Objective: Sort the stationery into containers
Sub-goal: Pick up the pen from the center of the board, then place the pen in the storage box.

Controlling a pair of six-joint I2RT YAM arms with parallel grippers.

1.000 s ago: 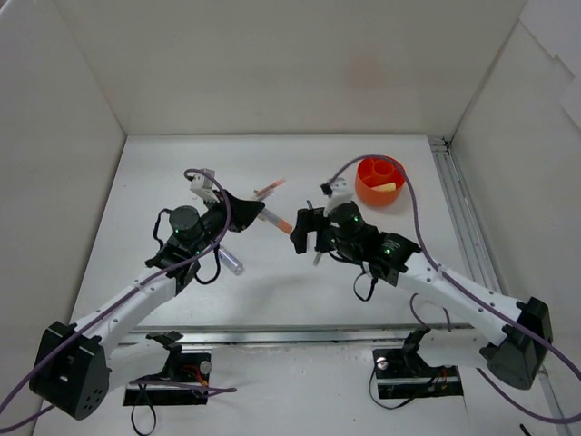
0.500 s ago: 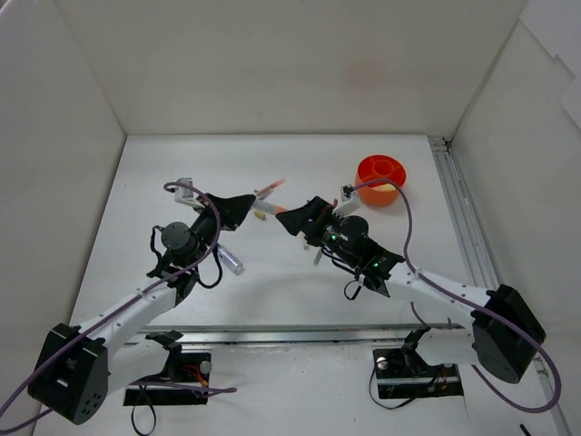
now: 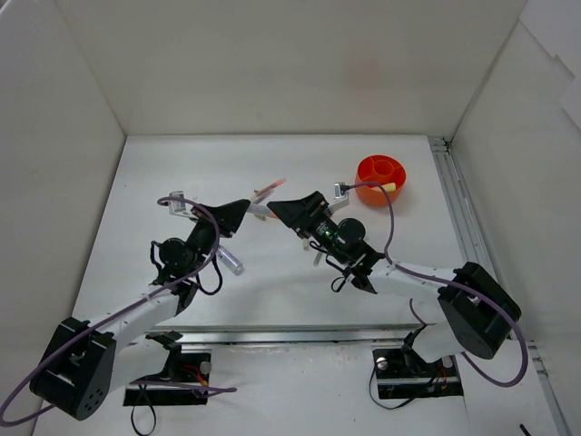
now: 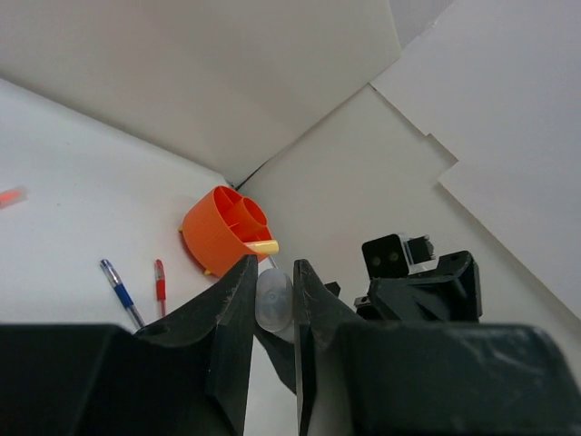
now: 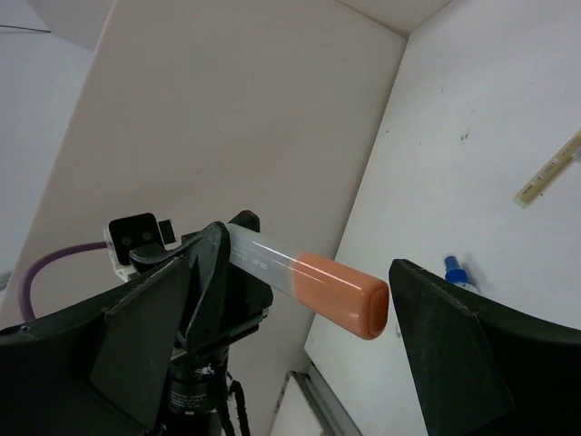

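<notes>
My left gripper (image 3: 245, 211) is shut on the clear barrel of an orange highlighter (image 5: 340, 295) and holds it off the table, orange cap pointing right. In the left wrist view the barrel's end (image 4: 273, 300) is pinched between the jaws. My right gripper (image 5: 289, 277) is open, and the orange cap lies between its two fingers (image 5: 454, 350) without touching either. In the top view the right gripper (image 3: 283, 211) meets the left one nose to nose. The round orange pot (image 3: 381, 170) stands at the back right with a yellow highlighter (image 4: 259, 246) in it.
An orange pen (image 3: 270, 188) lies behind the grippers. A blue-capped clear tube (image 3: 232, 262) lies beside the left arm. A blue pen (image 4: 118, 286) and a red pen (image 4: 160, 280) lie near the pot. A beige stub (image 5: 549, 168) lies further off. White walls ring the table.
The right gripper has swung left and forward until its open fingers flank the highlighter's cap. The left arm has shifted slightly and kept its hold.
</notes>
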